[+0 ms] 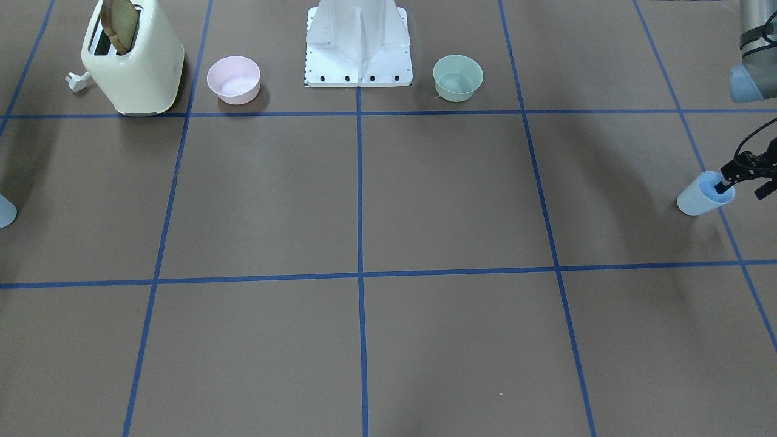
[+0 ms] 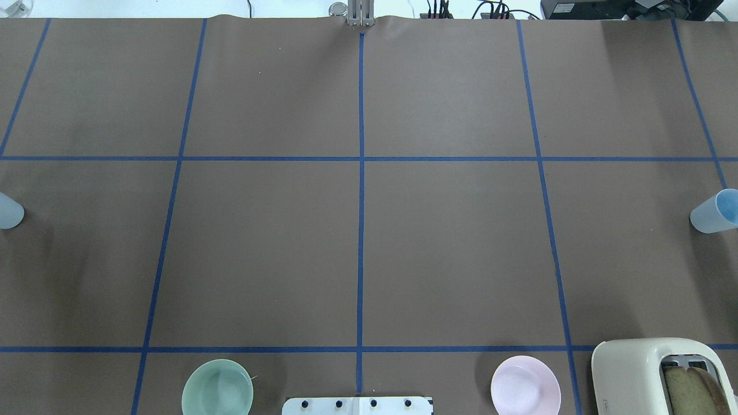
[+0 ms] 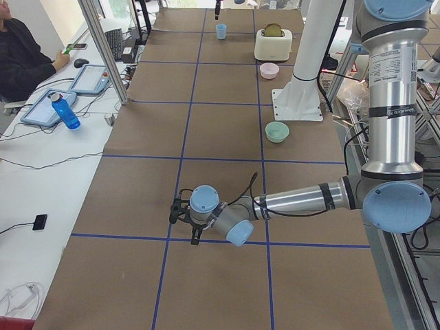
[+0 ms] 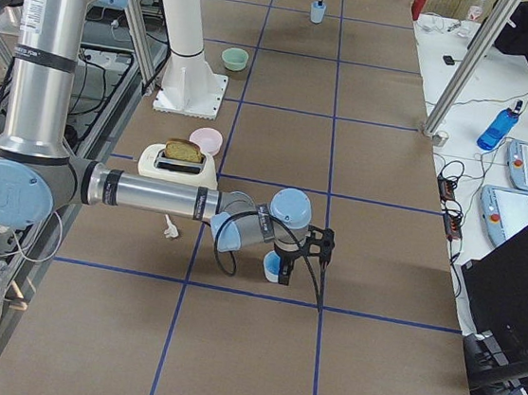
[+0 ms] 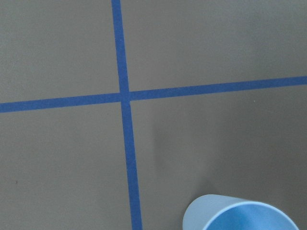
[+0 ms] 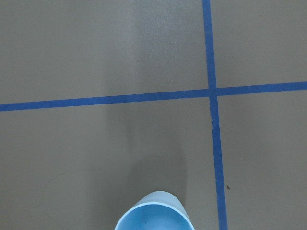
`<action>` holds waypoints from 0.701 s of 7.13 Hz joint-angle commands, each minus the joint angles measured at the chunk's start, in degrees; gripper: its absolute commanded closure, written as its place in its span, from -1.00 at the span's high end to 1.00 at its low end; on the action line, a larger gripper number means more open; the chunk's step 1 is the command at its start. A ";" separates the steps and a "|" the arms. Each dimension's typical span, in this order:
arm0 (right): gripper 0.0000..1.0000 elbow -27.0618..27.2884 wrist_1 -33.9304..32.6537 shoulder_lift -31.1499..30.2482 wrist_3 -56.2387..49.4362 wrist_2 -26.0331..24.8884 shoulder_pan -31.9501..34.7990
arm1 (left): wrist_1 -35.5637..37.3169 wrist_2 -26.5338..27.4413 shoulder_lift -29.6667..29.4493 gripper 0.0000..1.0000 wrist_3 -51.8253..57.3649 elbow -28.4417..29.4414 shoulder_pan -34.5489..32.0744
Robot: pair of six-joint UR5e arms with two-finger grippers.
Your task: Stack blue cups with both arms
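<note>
My left blue cup (image 1: 695, 200) stands at the 9 o'clock edge of the tabletop (image 2: 450, 242), left end effector (image 1: 743, 182) spread, one finger (image 1: 723, 184) inside its rim. The right blue cup (image 2: 714, 211) is at 3 o'clock; right end effector (image 4: 302, 264) is beside it, grip I cannot tell.

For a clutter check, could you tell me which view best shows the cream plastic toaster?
Exterior front-facing: the cream plastic toaster shows large, unblocked, brown bread slice sticking up. Overhead crops it at the corner; exterior left shows it small, far; in exterior right the right arm hides its base. Wrist views miss it.
</note>
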 commanded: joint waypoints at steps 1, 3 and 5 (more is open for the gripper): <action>1.00 -0.03 0.00 0.12 0.00 -0.01 0.00 | -0.10 0.03 0.05 0.88 -0.09 0.08 0.45; 1.00 -0.03 0.00 0.12 0.00 -0.01 0.00 | -0.10 0.03 0.05 0.17 -0.09 0.16 0.45; 1.00 -0.03 -0.09 0.29 0.00 -0.10 0.00 | -0.02 0.20 -0.12 -0.81 -0.09 0.17 1.15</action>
